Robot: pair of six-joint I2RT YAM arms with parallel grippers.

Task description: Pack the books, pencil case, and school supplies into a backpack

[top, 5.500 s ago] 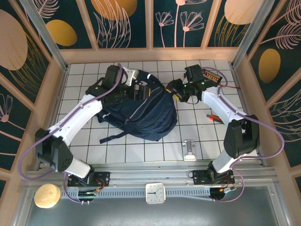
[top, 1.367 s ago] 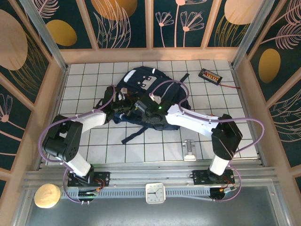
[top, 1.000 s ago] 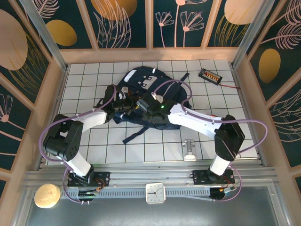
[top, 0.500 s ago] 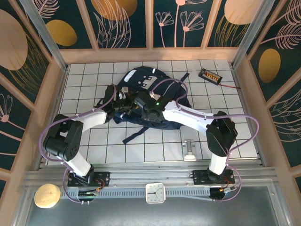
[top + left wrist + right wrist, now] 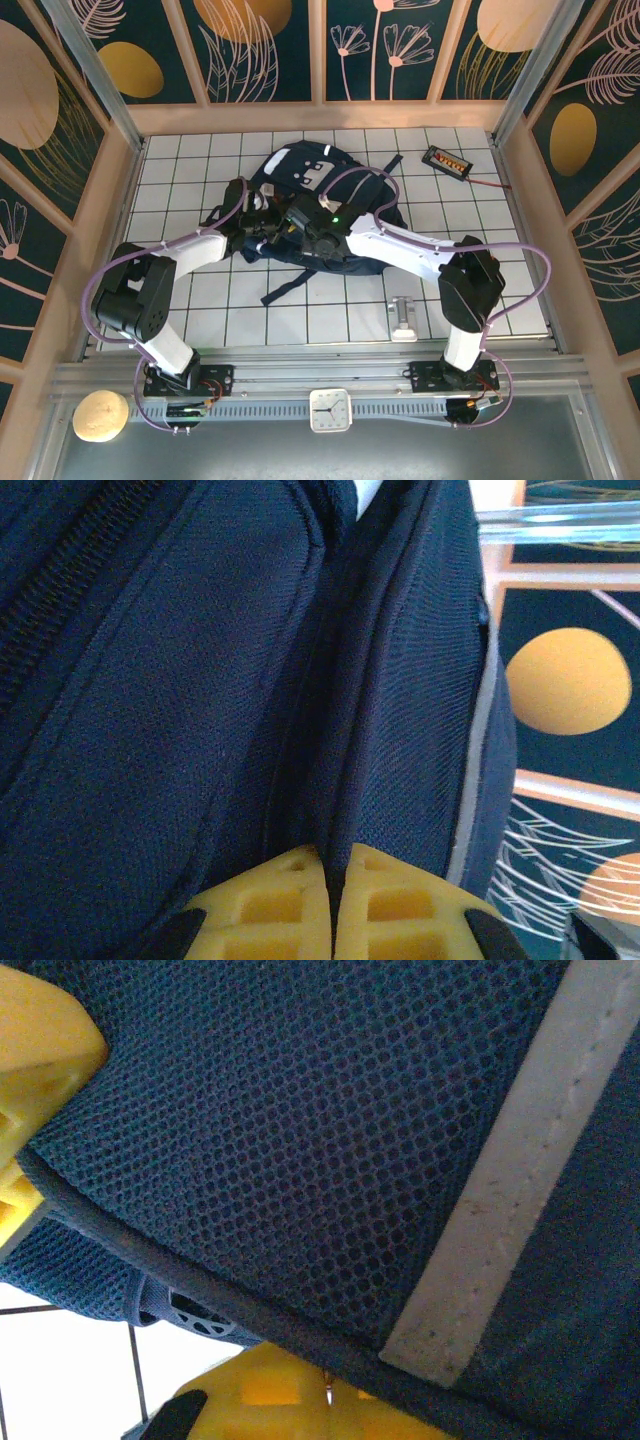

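Backpack [image 5: 372, 212] fabric is clenched in my left jaws and right jaws, mid-frame; I'd pull apart slowly and evenly to spread the mouth.

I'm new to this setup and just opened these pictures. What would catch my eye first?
The big navy backpack lies in the middle of the white-tiled table, with both arms bent over it. The left end effector is shut on a fold of its fabric, and the right end effector is closed on its piped mesh edge. A small black gadget with a red wire sits apart at the far right.
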